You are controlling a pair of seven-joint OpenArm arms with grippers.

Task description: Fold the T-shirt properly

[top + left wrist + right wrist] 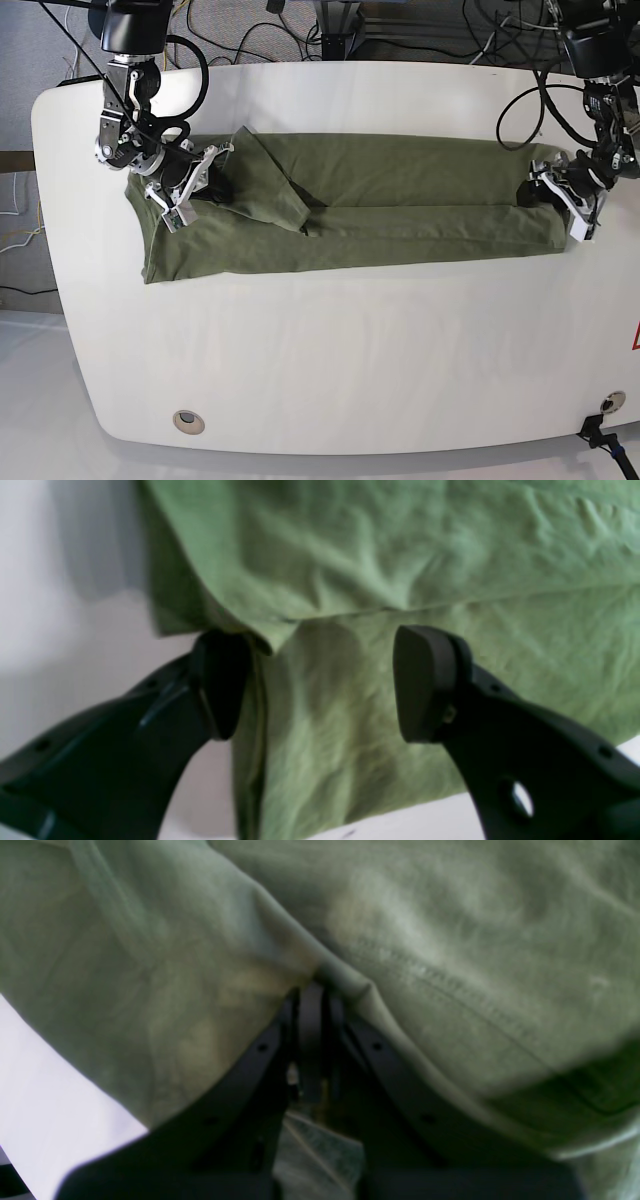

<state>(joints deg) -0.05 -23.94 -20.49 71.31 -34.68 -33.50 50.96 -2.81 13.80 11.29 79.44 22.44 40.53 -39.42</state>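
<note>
White surface point(330, 340) carries the T-shirt point(400, 200), long axis side to side. Left claw point(320, 685) is released at one end; right claw point(310, 1005) pinches cloth at the other.

A white table point(330, 350) with rounded corners is seen carrying the olive-green T-shirt point(400, 190), which is laid as a long folded band across its far half, while a small round fitting point(186, 421) is set near its front-left edge.
</note>
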